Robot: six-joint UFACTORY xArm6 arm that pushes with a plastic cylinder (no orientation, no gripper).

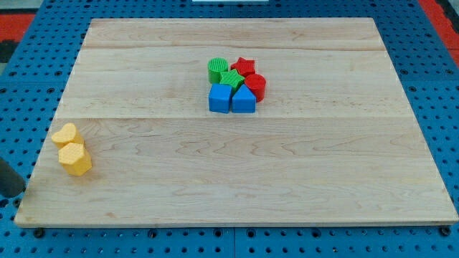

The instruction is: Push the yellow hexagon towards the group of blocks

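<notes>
While parked near the eight-o'clock corner of the wooden surface (237,179), well apart from everything at centre: the yellow hexagon (75,158), touching or just beside a second yellow block (64,134), rounded and perhaps heart-shaped, at its eleven o'clock. Up toward two o'clock from the hexagon, packed tight: green cylinder (217,69), green star (231,78), red star (244,67), red block (257,86), blue cube (220,98) and a peaked blue block (243,101). No sure sight of my tip; only a dark shape (8,179) at the nine-o'clock edge of the view, possibly the rod, its end impossible to make out. No jaws on this rig, so nothing to clench or release, and no way of telling more. Judged by looks: a small, light, rigid piece, likely quick to slide on smooth wood and quick to spin if struck off-centre. Best met, then, square on the flat face at its eight o'clock, pushing through its middle toward two o'clock, with care not to drag the yellow neighbour along.
</notes>
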